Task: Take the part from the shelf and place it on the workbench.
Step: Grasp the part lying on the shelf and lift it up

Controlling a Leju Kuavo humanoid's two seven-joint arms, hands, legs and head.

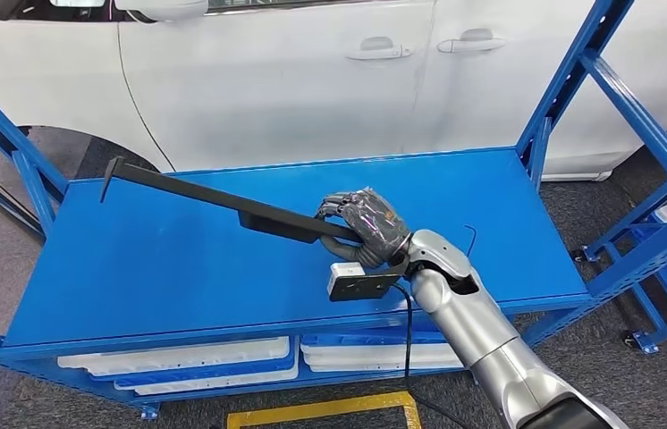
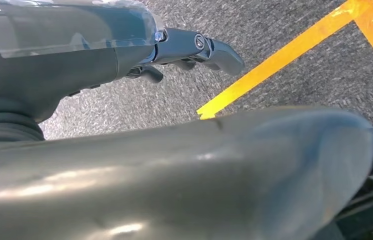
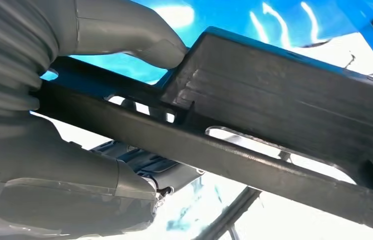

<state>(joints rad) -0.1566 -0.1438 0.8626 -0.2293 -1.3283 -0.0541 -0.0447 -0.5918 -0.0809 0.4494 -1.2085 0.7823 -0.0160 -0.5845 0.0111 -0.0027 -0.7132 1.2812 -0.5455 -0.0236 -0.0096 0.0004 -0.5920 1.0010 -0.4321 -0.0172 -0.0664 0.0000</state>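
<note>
Behind the blue shelf (image 1: pixel 178 268) stood a white car (image 1: pixel 294 71), and grey carpet with a yellow floor line (image 1: pixel 321 409) lay below it. Your right robot hand (image 1: pixel 367 228) was closed around the thicker end of the long black part (image 1: pixel 223 204), fingers wrapped over it and the thumb (image 3: pixel 139 37) pressing against its broad block (the right wrist view showed the bar running through the grasp). The part lay low over the shelf's top deck, its long axis slanting from the robot hand at centre toward the far left corner, where its thin tip bent down in a small hook. Whether it touched the deck, you could not tell. Your left robot hand (image 2: pixel 194 50) hung over the carpet, its dark fingers loosely curled and holding nothing.
</note>
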